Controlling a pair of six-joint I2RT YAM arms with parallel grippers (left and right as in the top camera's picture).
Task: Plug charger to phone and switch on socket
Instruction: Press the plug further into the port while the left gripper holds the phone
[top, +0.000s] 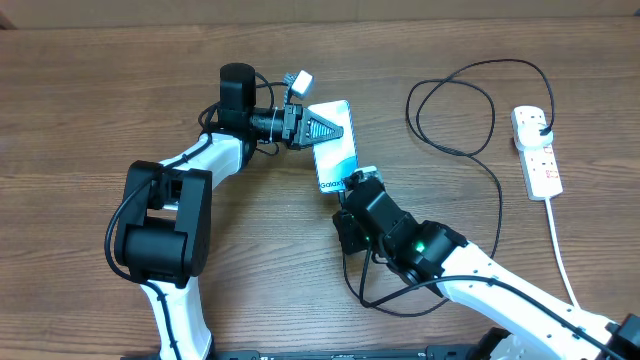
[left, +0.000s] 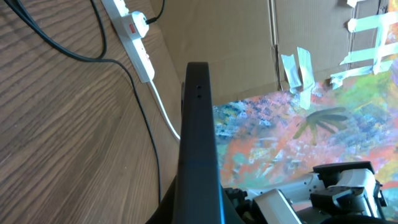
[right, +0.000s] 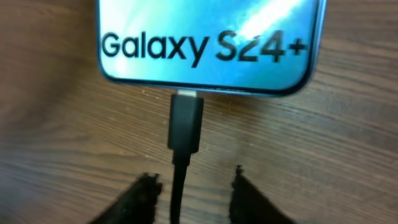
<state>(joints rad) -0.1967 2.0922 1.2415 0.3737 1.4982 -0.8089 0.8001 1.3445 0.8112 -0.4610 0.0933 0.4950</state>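
A: What sort of place is this?
B: A robotics lab bench. Two black-and-white arms, the left arm (top: 160, 220) at seven o'clock and the right arm (top: 480, 270) at five, reach over a wood-grain surface (top: 80, 100).
A: Further evidence?
B: A cardboard panel (left: 236, 50) with tape strips (left: 298, 68) and a paint-daubed sheet (left: 280, 130) stand beyond its edge.

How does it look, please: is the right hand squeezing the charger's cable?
No, the right hand is open, its fingers standing apart on either side of the charger.
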